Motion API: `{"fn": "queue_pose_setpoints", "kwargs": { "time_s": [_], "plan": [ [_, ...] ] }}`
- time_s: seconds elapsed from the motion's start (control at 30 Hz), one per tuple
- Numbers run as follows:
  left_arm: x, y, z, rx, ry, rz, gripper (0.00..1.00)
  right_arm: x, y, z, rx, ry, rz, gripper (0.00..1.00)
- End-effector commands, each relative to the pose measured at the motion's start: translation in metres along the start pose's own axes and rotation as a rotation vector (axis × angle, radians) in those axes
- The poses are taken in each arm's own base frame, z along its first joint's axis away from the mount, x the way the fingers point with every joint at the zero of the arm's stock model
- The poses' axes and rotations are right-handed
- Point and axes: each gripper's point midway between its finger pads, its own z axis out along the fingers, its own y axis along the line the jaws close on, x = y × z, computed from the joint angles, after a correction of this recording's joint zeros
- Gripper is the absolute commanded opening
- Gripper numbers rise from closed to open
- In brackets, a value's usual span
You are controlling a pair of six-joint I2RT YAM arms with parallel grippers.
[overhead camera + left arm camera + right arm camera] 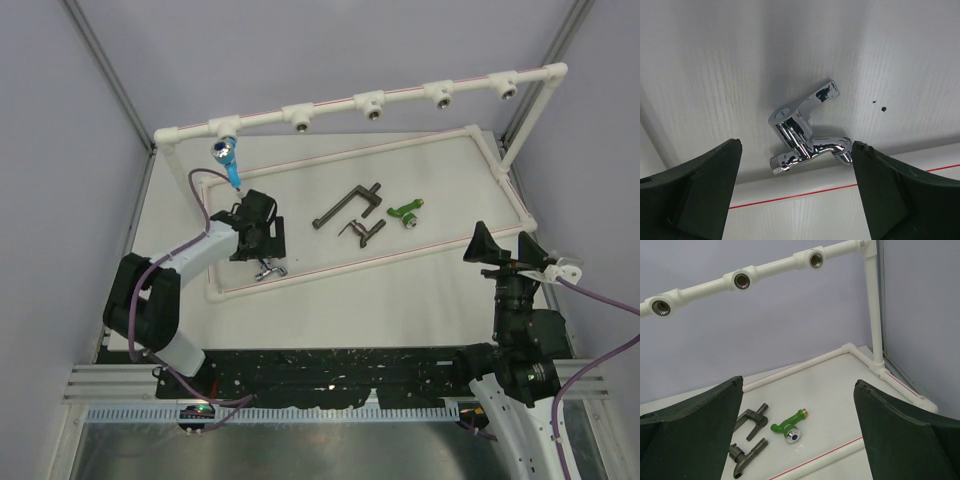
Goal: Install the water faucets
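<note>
A shiny chrome faucet (805,135) lies on the white table beside a red-striped pipe, in front of and between the tips of my left gripper (796,145). That gripper is open; its right finger (875,175) is very close to the spout. From above, the chrome faucet (268,268) sits just past the left gripper (264,248). A blue faucet (226,153) hangs from the leftmost socket of the upper pipe. A green faucet (789,424) and two dark faucets (751,421) (745,456) lie loose mid-table. My right gripper (798,382) hovers open and empty at the right (510,248).
The white pipe frame's upper rail (330,108) carries several open sockets (741,280). A rectangular white pipe loop (400,250) rims the table area holding the loose faucets. Grey walls close in behind and at the sides.
</note>
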Motion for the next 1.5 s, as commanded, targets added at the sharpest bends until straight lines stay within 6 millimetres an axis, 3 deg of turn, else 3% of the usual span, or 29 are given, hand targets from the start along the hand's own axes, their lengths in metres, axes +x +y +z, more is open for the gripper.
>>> {"fn": "queue_pose_setpoints", "kwargs": {
  "time_s": [0.0, 0.2, 0.53, 0.67, 0.8, 0.87, 0.9, 0.93, 1.1, 1.2, 1.33, 1.47],
  "plan": [
    [-0.009, -0.010, 0.010, 0.012, 0.008, -0.026, 0.92, -0.008, 0.002, 0.002, 0.004, -0.020, 0.027, 0.95],
    [0.007, -0.007, 0.031, -0.023, 0.074, -0.032, 0.75, -0.005, 0.006, 0.004, -0.014, -0.008, 0.027, 0.95],
    [0.014, -0.009, 0.050, -0.046, 0.132, -0.024, 0.66, 0.002, 0.018, 0.008, -0.069, 0.024, 0.017, 0.95],
    [0.012, -0.011, 0.046, -0.022, 0.116, -0.022, 0.44, 0.005, 0.025, 0.010, -0.108, 0.045, 0.006, 0.96],
    [0.010, -0.015, 0.037, 0.020, 0.086, -0.030, 0.29, 0.006, 0.031, 0.011, -0.135, 0.061, -0.012, 0.95],
    [0.011, -0.016, 0.033, 0.039, 0.071, -0.044, 0.15, 0.008, 0.033, 0.012, -0.143, 0.075, -0.021, 0.95],
    [0.010, -0.017, 0.030, 0.050, 0.059, -0.059, 0.02, 0.007, 0.035, 0.012, -0.153, 0.081, -0.025, 0.95],
    [0.011, -0.017, 0.028, 0.057, 0.054, -0.070, 0.00, 0.009, 0.037, 0.012, -0.167, 0.093, -0.033, 0.95],
    [0.009, -0.010, 0.018, 0.110, 0.011, -0.163, 0.00, 0.020, 0.065, 0.014, -0.303, 0.218, -0.079, 0.95],
    [0.011, -0.001, 0.011, 0.157, -0.032, -0.252, 0.00, 0.033, 0.091, 0.011, -0.449, 0.307, -0.073, 0.96],
    [0.006, 0.003, -0.008, 0.225, -0.120, -0.304, 0.00, 0.066, 0.121, 0.012, -0.592, 0.469, -0.035, 0.95],
    [0.002, 0.002, -0.034, 0.291, -0.218, -0.314, 0.00, 0.081, 0.149, 0.009, -0.735, 0.539, -0.003, 0.95]
  ]
}}
